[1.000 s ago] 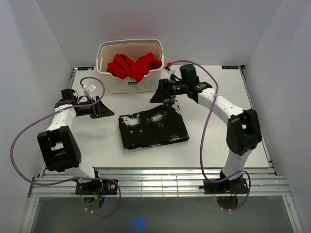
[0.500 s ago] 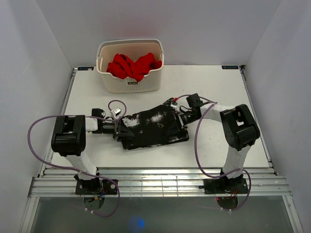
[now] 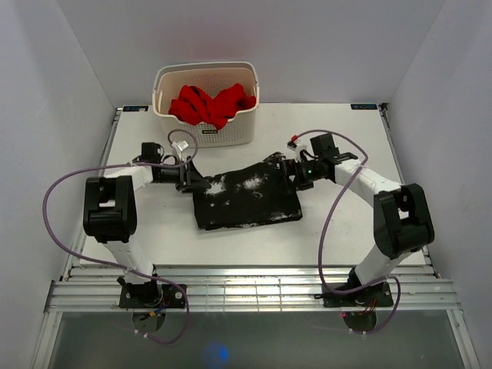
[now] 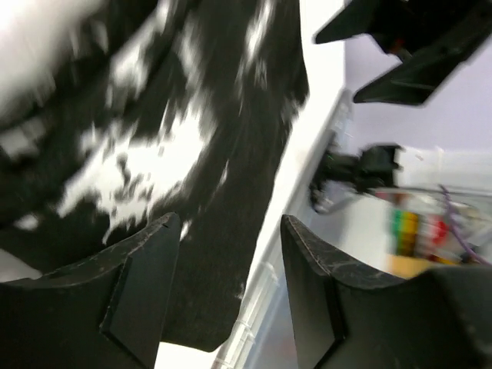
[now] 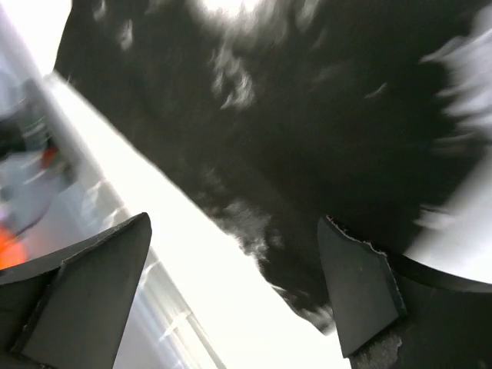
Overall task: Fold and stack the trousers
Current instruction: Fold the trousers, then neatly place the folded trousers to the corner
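Folded black-and-white speckled trousers (image 3: 246, 198) lie mid-table, between 2 arms. Half a second earlier both arms lay low against the bundle's left and right edges; now they have drawn back and up toward its far corners. The bundle looks squarer and sits slightly farther from the metal rails (image 3: 246, 280) at the near edge.

The left gripper (image 3: 190, 179) is at the far left corner with its fingers (image 4: 138, 284) spread, the cloth showing past the gap. The right gripper (image 3: 286, 173) is at the far right corner, its fingers (image 5: 92, 284) wide apart and pinching nothing.

The table (image 3: 346, 223) is plain white, enclosed by pale walls on 3 sides. At its far edge a cream basket (image 3: 206, 68) holds a red garment (image 3: 211, 104).

A small label on the basket's front and 2 stickers at the table's far corners are too small to read.
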